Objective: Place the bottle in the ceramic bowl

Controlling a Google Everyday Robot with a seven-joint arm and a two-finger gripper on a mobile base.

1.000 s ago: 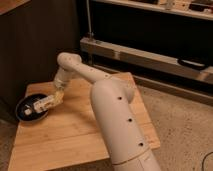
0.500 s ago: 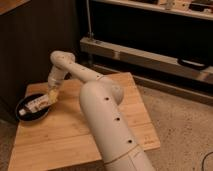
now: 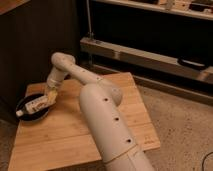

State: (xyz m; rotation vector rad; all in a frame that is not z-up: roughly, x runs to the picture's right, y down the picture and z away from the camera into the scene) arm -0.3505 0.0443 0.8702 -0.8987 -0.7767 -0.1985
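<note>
1. Reaching across the wooden table, the white arm is putting its gripper at the right rim of the black ceramic bowl, far-left corner.
2. The white bottle is lying tilted w/ cap end low and left, body over the bowl; prob. angled so it drops inside, since it's approx. as long as the bowl is wide.
3. Gripper is sitting at the bottle's upper right end, touching or nearly so. Can't tell if it's clamped or let go.
4. Judging the task near done: bottle is looking in the bowl, can't confirm release.
</note>
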